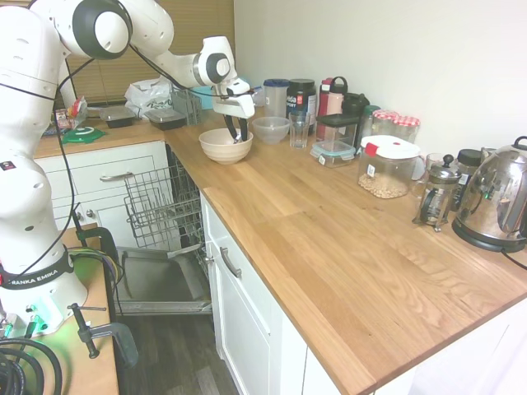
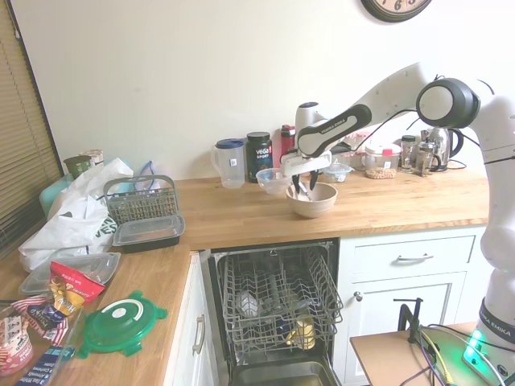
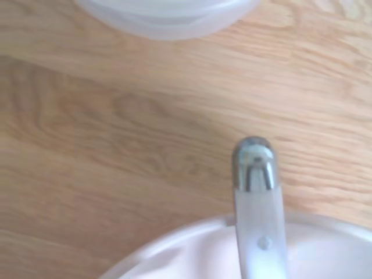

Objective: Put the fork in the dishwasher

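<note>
Countertop (image 1: 346, 247): wood, warm oak-toned grain, smooth satin finish. Fork (image 3: 254, 174): frosted white plastic handle, mirror-glossy metal at its rounded end. Beige bowl (image 1: 225, 146): smooth, matt glaze. Dishwasher (image 2: 278, 310): grey wire rack, dull grey metal door panel. Kettle (image 1: 496, 202): shiny chromed metal. Green lid (image 2: 121, 323): glossy plastic.

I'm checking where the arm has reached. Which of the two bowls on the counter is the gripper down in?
The beige bowl nearest the counter's front edge. The gripper reaches into it, while the smaller translucent bowl sits behind it, untouched.
</note>
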